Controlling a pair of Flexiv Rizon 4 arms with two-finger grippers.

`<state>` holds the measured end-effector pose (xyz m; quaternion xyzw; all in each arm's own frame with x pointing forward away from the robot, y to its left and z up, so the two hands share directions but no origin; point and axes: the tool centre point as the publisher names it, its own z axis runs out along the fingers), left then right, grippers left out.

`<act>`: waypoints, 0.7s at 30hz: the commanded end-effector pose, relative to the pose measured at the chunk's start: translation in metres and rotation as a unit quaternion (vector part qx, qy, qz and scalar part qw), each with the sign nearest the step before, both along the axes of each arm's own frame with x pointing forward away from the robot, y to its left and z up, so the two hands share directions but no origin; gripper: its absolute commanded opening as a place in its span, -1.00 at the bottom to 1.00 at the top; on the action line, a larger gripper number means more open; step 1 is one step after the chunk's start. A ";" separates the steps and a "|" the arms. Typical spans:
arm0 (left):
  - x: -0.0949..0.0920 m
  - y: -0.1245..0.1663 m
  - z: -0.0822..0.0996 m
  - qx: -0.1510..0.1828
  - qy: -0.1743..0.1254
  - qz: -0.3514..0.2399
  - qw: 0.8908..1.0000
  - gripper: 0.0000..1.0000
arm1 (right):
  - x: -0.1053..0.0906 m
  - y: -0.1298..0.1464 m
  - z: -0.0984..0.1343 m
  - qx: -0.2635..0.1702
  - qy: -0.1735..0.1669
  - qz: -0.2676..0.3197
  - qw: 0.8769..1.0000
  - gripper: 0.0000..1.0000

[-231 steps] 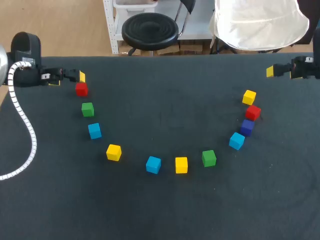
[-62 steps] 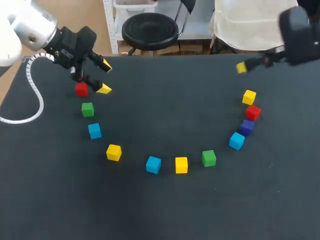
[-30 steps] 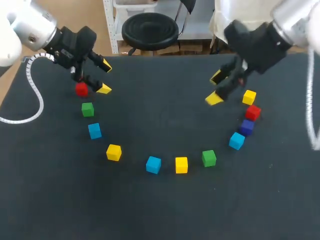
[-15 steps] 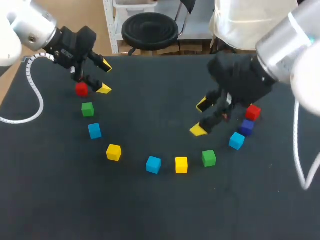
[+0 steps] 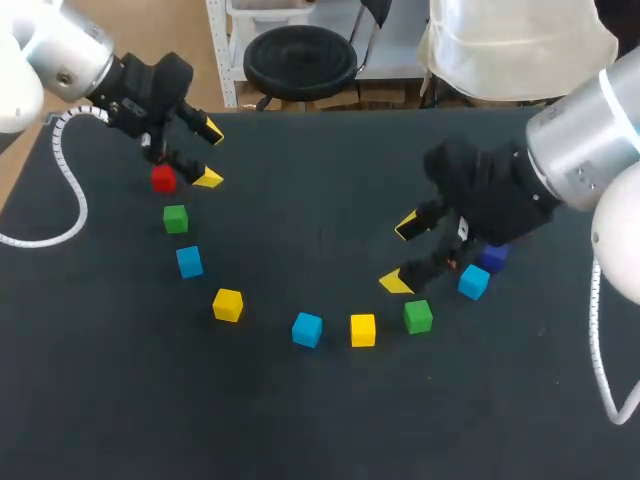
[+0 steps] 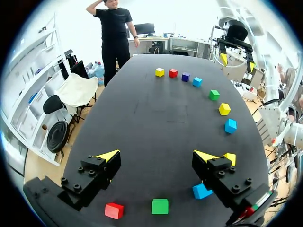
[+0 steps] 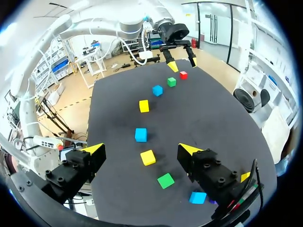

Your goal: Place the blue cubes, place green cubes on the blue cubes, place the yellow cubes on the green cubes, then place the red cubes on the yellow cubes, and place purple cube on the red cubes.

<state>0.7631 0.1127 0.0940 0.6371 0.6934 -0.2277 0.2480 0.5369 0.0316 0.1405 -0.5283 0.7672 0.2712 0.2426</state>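
Black worktop carries a curved row of single cubes, none stacked on another. The middle yellow cube, at the row's nearest point, serves as the mark for the rest.

Farthest to its left and farthest back sits the left red cube. The left jaws hang open there with nothing between them. One yellow tip is near that cube on the side facing the mark, and the other tip is farther back.

Coming closer to the mark, in order, are the left green cube, the left blue cube and the left yellow cube. The middle blue cube stands near the mark on its left, apart from it.

To the mark's right, near it but not touching, is the right green cube. The right jaws are spread wide and hold nothing. Their nearer tip is just behind and left of that green cube, and the farther tip is well behind the mark.

Farther right and back lies the right blue cube. Beyond it is the purple cube, half hidden under the right arm.

The left wrist view shows the row ending, farthest from the mark on that side, with the right red cube and the right yellow cube.
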 end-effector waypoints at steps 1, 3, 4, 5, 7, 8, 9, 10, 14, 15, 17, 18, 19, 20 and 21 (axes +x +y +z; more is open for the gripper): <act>-0.001 0.000 0.000 0.000 -0.001 0.001 1.000 1.00 | 0.000 0.000 0.000 0.000 0.000 0.000 1.000 1.00; -0.001 0.000 0.000 0.000 -0.001 0.001 1.000 1.00 | 0.000 0.000 0.000 0.000 0.000 0.000 1.000 1.00; -0.001 0.000 0.000 0.000 -0.001 0.001 1.000 1.00 | 0.000 0.000 0.000 0.000 0.000 0.000 1.000 1.00; -0.001 0.000 0.000 0.000 -0.001 0.001 1.000 1.00 | 0.000 0.000 0.000 0.000 0.000 0.000 1.000 1.00; -0.001 0.000 0.000 0.000 -0.001 0.001 1.000 1.00 | 0.000 0.000 0.000 0.000 0.000 0.000 1.000 1.00; -0.001 0.000 0.000 0.000 -0.001 0.001 1.000 1.00 | 0.000 0.000 0.000 0.000 0.000 0.000 1.000 1.00; -0.001 0.000 0.000 0.000 -0.001 0.001 1.000 1.00 | -0.007 0.004 0.001 -0.001 -0.001 0.008 1.000 1.00; -0.001 0.000 0.000 0.000 -0.001 0.001 1.000 1.00 | -0.014 0.007 0.003 0.005 -0.009 0.012 1.000 1.00; -0.001 0.000 0.000 0.000 -0.001 0.001 1.000 1.00 | -0.044 0.025 0.011 -0.020 -0.045 0.023 0.999 1.00; -0.001 0.000 0.000 0.000 -0.001 0.001 1.000 1.00 | -0.051 0.030 0.013 -0.023 -0.055 0.029 0.998 1.00; -0.001 0.000 0.000 0.000 -0.001 0.001 1.000 1.00 | -0.063 0.038 0.012 -0.040 -0.062 0.032 0.997 1.00; -0.001 0.000 0.000 0.000 -0.001 0.001 1.000 1.00 | -0.069 0.041 0.010 -0.039 -0.063 0.032 0.997 1.00; -0.001 0.000 0.000 0.000 -0.001 0.001 1.000 1.00 | -0.075 0.043 0.008 -0.042 -0.062 0.032 0.997 1.00; -0.001 0.000 0.000 0.000 -0.001 0.001 1.000 1.00 | -0.081 0.046 0.005 -0.043 -0.061 0.032 0.997 1.00; -0.001 0.000 0.000 0.000 -0.001 0.001 1.000 1.00 | -0.086 0.049 0.002 -0.032 -0.063 0.033 0.997 1.00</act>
